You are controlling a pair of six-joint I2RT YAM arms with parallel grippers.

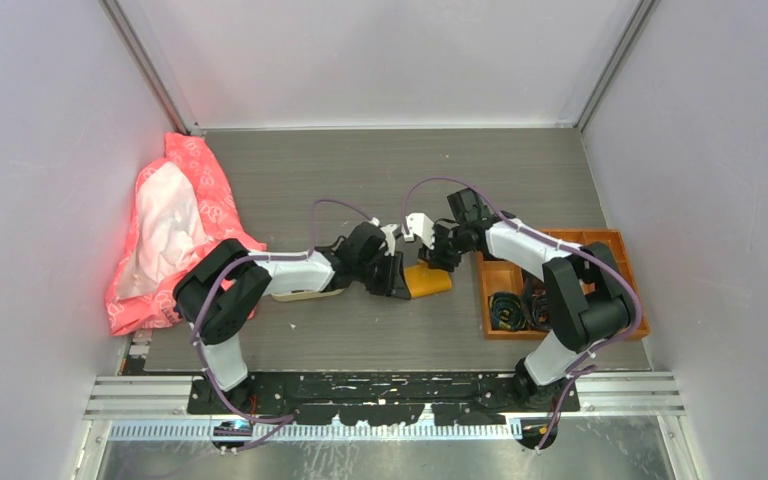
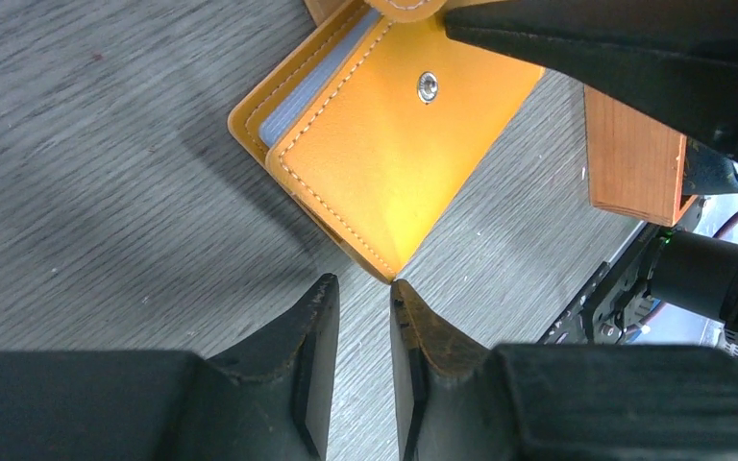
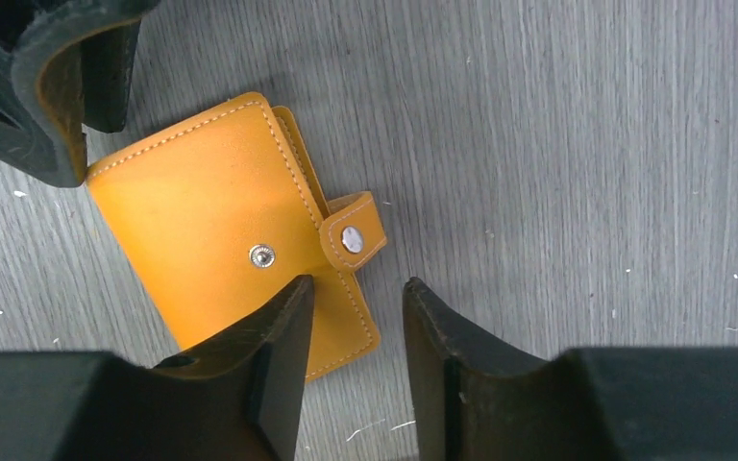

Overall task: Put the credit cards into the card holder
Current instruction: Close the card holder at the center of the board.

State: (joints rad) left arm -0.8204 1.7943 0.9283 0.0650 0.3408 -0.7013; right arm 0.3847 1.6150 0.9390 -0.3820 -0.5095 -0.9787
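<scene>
Where the card holder (image 3: 202,221) lies: flat on the table (image 3: 586,144), one corner at the left gripper's (image 2: 363,290) tips, tab edge below the right gripper (image 3: 357,288).
Left gripper: fingers narrowly apart, clamping nothing.
Right gripper: fingers apart, astride the unfastened snap tab (image 3: 354,238).
Handling: probably light, supple, smooth-skinned; may slide.
Hold: pin the corner, lift the cover's free edge.

Entry: robot lab test cell, by my reading. White panel walls (image 1: 380,60) enclosing; aluminium rail (image 1: 630,395) behind my left gripper (image 2: 363,285); grey wood-grain tabletop (image 1: 360,170) beneath it.
</scene>
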